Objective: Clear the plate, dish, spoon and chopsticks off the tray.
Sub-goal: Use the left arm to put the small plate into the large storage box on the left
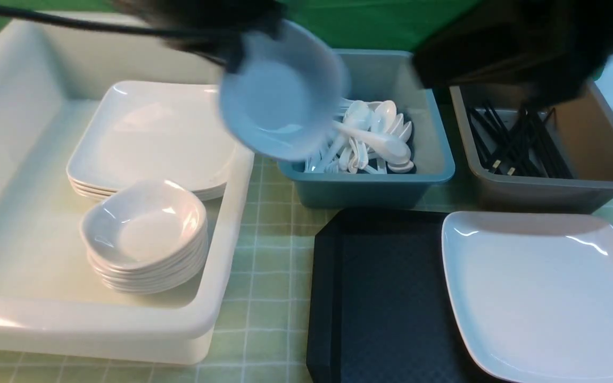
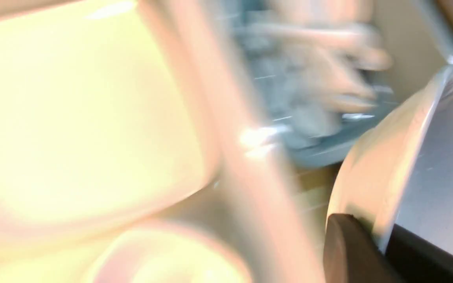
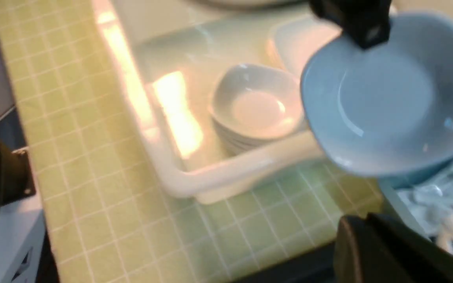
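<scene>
Above the white bin's [image 1: 232, 223] right wall: dish [image 1: 280, 101] hung tilted, its rim clamped in the left gripper's [image 1: 234, 56] closed jaws; the rim hold left the bowl free for stacking.
Likely destination: dish stack [image 1: 144, 234] inside the white bin, beside the stacked plates [image 1: 152, 138].
Right gripper [image 1: 540, 80]: blurred above the brown bin [image 1: 551, 186]; jaws together, nothing seen held.
Chopsticks [image 1: 514, 143]: lay in the brown bin.
Spoons [image 1: 370, 138]: lay in the blue bin [image 1: 434, 159].
Tray [image 1: 381, 292]: carried only the plate [image 1: 540, 292], on its right side; judged the last item to clear.

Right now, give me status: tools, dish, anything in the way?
Left tool shut on dish, aloft by white bin. Right tool shut, blurred, near brown bin. Plate on tray. Nothing seen blocking the dish stack.
</scene>
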You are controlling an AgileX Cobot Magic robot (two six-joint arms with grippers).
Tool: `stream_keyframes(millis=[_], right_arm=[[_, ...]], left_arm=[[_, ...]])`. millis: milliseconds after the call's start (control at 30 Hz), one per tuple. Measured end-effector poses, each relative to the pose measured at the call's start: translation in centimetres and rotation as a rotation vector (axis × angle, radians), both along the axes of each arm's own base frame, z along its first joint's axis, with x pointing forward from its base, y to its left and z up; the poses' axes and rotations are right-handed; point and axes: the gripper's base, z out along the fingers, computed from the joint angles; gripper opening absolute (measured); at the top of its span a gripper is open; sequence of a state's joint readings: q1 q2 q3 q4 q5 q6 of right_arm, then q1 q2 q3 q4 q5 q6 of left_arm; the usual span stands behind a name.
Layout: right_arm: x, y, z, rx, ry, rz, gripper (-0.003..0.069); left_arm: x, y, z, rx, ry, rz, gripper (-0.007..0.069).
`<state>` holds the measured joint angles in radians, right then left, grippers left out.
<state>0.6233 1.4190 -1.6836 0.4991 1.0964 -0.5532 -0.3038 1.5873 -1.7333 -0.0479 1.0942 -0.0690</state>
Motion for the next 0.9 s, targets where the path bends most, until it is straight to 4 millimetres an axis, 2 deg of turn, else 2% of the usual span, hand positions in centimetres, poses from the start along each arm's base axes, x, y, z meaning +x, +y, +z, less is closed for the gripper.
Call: stream_keyframes(millis=[67, 100, 133, 167, 200, 233, 267, 300, 333, 367, 467, 633, 833, 900], right_arm=[[0.2, 1.7, -0.5, -0.029, -0.004, 0.041, 0.0003], [0.4, 2.5, -0.8, -0.041, -0.002, 0.059, 0.0003], [0.6, 3.5, -1.4, -0.059, 0.005, 0.079, 0.0003], [0.6, 3.7, -1.5, -0.062, 0.005, 0.081, 0.0003], [1.0, 4.6, -2.2, -0.080, 0.018, 0.094, 0.0003], [1.1, 4.8, -2.4, -0.085, 0.021, 0.096, 0.0003], [1.5, 5.3, -3.1, -0.101, 0.033, 0.098, 0.0003], [1.7, 5.4, -3.3, -0.106, 0.037, 0.099, 0.0003], [1.7, 5.5, -3.5, -0.110, 0.038, 0.098, 0.0003], [1.9, 5.6, -3.6, -0.114, 0.038, 0.094, 0.0003], [2.1, 5.7, -3.5, -0.095, 0.020, 0.080, 0.0005], [2.2, 5.9, -3.2, -0.074, -0.001, 0.071, 0.0008], [2.2, 5.9, -3.1, -0.072, -0.011, 0.069, 0.0010], [2.3, 5.8, -3.0, -0.079, -0.022, 0.066, 0.0010]], left_arm=[[-0.8, 3.9, -1.1, -0.042, 0.036, 0.114, 0.0010], [-1.1, 4.9, -1.6, -0.063, 0.049, 0.146, 0.0010], [-1.6, 6.8, -2.8, -0.112, 0.075, 0.212, 0.0010], [-1.7, 7.0, -3.1, -0.129, 0.081, 0.220, 0.0010], [-2.3, 9.0, -4.9, -0.172, 0.105, 0.287, 0.0010], [-2.5, 9.4, -5.4, -0.182, 0.110, 0.301, 0.0010], [-3.1, 10.6, -7.4, -0.215, 0.126, 0.347, 0.0010], [-3.3, 11.3, -8.4, -0.226, 0.131, 0.374, 0.0010], [-3.4, 11.6, -8.8, -0.236, 0.135, 0.389, 0.0010], [-3.8, 12.3, -10.8, -0.267, 0.151, 0.438, 0.0010], [-4.1, 12.7, -12.9, -0.291, 0.171, 0.470, 0.0010], [-3.8, 12.4, -14.4, -0.334, 0.193, 0.469, 0.0053], [-3.3, 12.4, -15.6, -0.341, 0.240, 0.474, 0.0298], [-3.5, 12.4, -15.5, -0.324, 0.262, 0.459, 0.0340]])
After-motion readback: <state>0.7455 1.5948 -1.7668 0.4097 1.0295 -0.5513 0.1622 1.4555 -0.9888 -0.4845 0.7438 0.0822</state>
